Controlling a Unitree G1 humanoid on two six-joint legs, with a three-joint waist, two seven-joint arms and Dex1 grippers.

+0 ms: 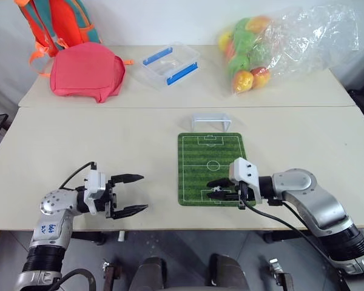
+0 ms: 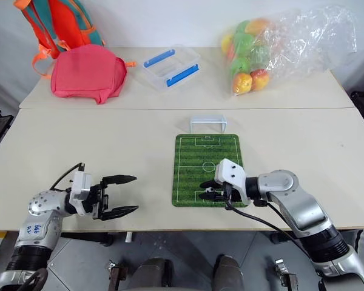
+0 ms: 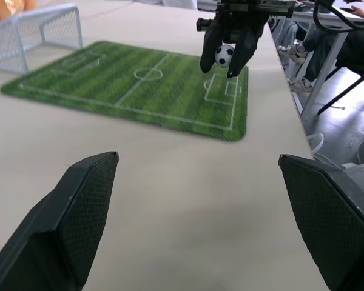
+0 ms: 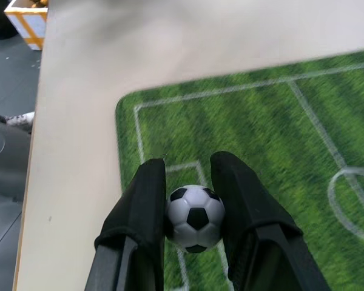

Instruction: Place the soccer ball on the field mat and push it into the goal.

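Left tool (image 1: pixel 132 194) hanging over bare table (image 1: pixel 79 139) at near edge, black textured fingers spread wide, gripping nothing. Right tool (image 4: pixel 191 209) pinching the small glossy black-and-white soccer ball (image 4: pixel 195 217) between padded fingers, above the near end of the flat striped-green field mat (image 1: pixel 197 163). Just beyond the mat's far edge, low white netted goal (image 1: pixel 212 120) standing upright.

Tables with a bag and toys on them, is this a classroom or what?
Probably an indoor workroom or lab: two plain beige tables pushed together against a white wall, holding a pink fabric backpack and a clear plastic box with blue clips.
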